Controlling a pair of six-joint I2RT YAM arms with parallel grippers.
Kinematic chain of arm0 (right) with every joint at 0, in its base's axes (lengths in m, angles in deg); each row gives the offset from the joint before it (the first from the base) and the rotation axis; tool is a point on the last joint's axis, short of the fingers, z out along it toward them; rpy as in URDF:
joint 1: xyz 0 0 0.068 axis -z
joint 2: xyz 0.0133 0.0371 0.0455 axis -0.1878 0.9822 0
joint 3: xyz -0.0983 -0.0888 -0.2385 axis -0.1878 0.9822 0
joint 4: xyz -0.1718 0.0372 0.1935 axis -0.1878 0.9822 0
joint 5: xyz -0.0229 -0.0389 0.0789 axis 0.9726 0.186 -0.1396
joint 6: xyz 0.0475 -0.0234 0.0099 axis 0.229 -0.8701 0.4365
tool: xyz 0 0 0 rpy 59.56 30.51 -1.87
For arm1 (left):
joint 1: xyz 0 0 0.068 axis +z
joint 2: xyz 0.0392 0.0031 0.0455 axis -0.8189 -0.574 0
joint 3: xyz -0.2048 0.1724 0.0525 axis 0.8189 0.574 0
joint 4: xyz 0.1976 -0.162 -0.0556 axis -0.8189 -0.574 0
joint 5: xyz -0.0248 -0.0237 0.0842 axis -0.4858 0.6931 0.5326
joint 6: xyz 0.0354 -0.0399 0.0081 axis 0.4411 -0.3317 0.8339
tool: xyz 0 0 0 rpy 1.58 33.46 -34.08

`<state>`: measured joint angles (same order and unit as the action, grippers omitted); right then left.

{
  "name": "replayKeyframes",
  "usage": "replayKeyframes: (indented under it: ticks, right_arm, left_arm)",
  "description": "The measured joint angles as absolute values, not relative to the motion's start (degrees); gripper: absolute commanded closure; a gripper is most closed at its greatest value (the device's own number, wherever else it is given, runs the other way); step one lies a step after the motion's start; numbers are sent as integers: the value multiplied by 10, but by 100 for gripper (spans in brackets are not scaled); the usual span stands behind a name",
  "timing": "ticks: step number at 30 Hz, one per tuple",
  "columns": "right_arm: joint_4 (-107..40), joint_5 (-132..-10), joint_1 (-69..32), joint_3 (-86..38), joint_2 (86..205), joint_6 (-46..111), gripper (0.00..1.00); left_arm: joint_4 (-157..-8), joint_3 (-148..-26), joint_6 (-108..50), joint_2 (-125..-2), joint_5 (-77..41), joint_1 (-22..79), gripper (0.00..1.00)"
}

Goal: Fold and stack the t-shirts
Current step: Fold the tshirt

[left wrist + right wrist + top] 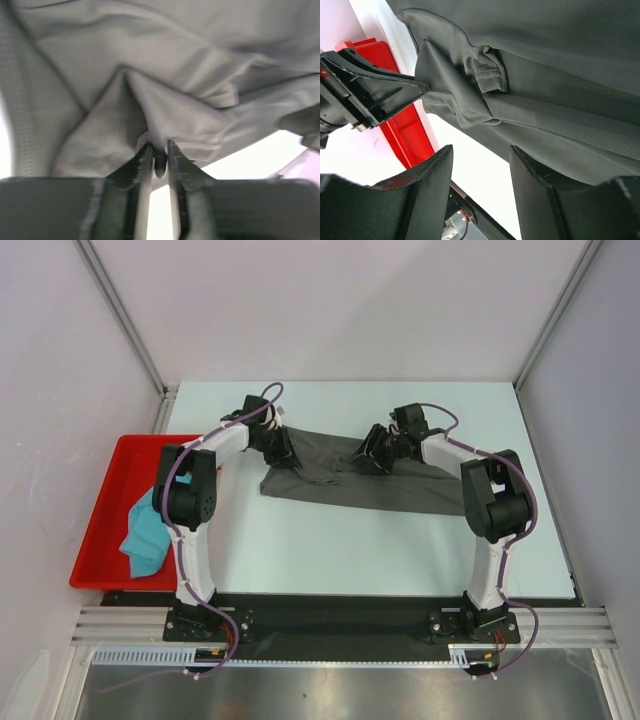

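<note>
Left wrist: grey t-shirt (175, 60) was pinched at a fold by left gripper (160, 150). Right gripper (481, 150) fingers were seen spread, right of red tray (412, 135).

Plain pale walls (330, 300) enclose a light table (330, 550) on three sides, with metal posts (118, 310) in the far corners. A red tray (100, 530) sits at its left edge; the lighting is even.

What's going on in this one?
Two robot arms are working on the dark grey t-shirt, which lies rumpled on the table. The left gripper pinches a fold at its left end. The right gripper hovers open over the cloth near the middle, holding nothing. The teal t-shirt lies bunched in the red tray. Nothing is folded yet.
</note>
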<state>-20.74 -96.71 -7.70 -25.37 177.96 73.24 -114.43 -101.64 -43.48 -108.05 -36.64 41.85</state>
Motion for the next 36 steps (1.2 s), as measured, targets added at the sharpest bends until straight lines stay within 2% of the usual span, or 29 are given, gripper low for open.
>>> replayKeyframes:
  ticks: [4,16,23,34,36]
  right_arm:
    - [-209,-967,-77,-250,1777,732,46]
    - [-201,-969,-88,-241,1777,715,40]
    - [-159,-968,-98,-271,1777,675,40]
    - [-92,-947,-105,-307,1778,619,41]
    - [-56,-928,-110,-336,1785,595,41]
  left_arm:
    - [-1100,-1013,-477,-1081,-417,418,85]
    - [-905,-985,-648,-1090,-506,419,80]
    - [-859,-985,-694,-1104,-503,419,62]
    - [-868,-985,-700,-1112,-466,419,50]
    - [-875,-989,-698,-1114,-459,419,42]
